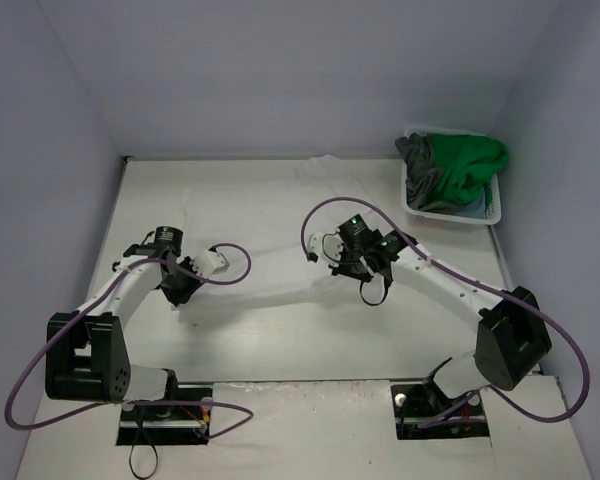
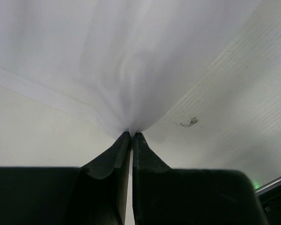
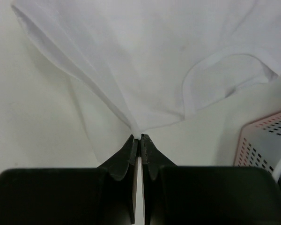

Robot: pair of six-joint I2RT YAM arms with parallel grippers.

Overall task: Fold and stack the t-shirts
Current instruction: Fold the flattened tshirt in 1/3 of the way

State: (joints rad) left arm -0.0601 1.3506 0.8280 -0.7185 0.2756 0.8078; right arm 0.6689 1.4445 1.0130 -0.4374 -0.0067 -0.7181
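The white t-shirt (image 1: 270, 235) lies spread on the white table between my two grippers. My left gripper (image 1: 177, 287) is shut on a pinch of its edge, and the cloth (image 2: 131, 56) fans away from the tips (image 2: 131, 133). My right gripper (image 1: 357, 266) is shut on the shirt's other side (image 3: 131, 47), near the neck opening (image 3: 215, 77), with the tips (image 3: 140, 137) raised over the table. The bright green shirt (image 1: 467, 165), the dark grey shirt (image 1: 415, 152) and a bit of light blue-grey cloth (image 1: 478, 206) are heaped in the basket.
The white plastic laundry basket (image 1: 425, 208) stands at the far right corner of the table; its perforated wall (image 3: 267, 140) shows to the right of my right gripper. Grey walls close the table on three sides. A small dark smudge (image 2: 189, 123) marks the table.
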